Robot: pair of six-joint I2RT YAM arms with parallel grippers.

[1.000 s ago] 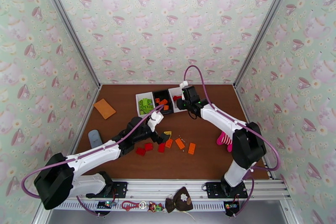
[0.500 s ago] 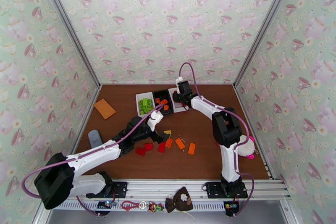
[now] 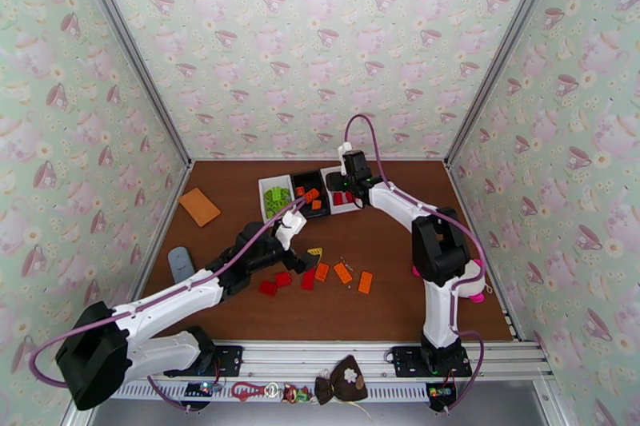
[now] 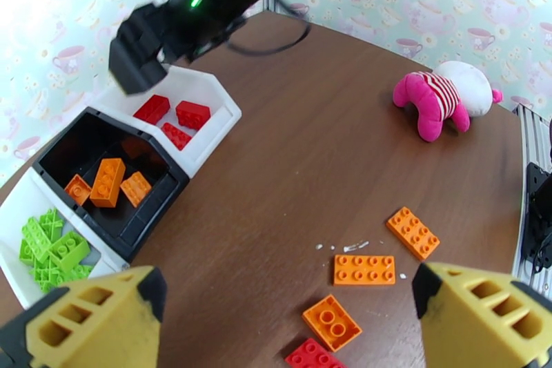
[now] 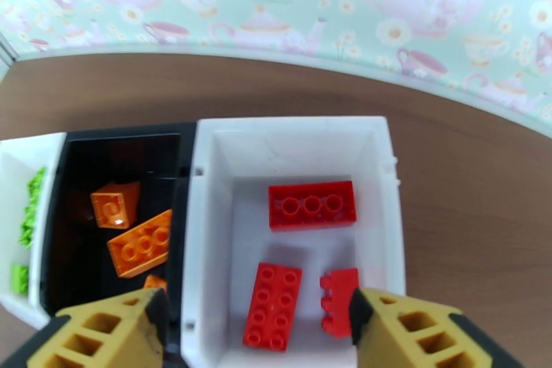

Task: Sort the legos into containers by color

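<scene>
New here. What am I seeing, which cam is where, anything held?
Two robot arms bolted at the near edge of the table, each ending in a two-finger pincer. The wide picture is from a fixed overhead camera; the other two from wrist cameras. Three bins hold green, orange and red bricks; loose bricks and a pink plush toy lie on the table. The left pincer hangs open over the loose bricks, the right pincer open over the red-brick bin. Nothing is held.
</scene>
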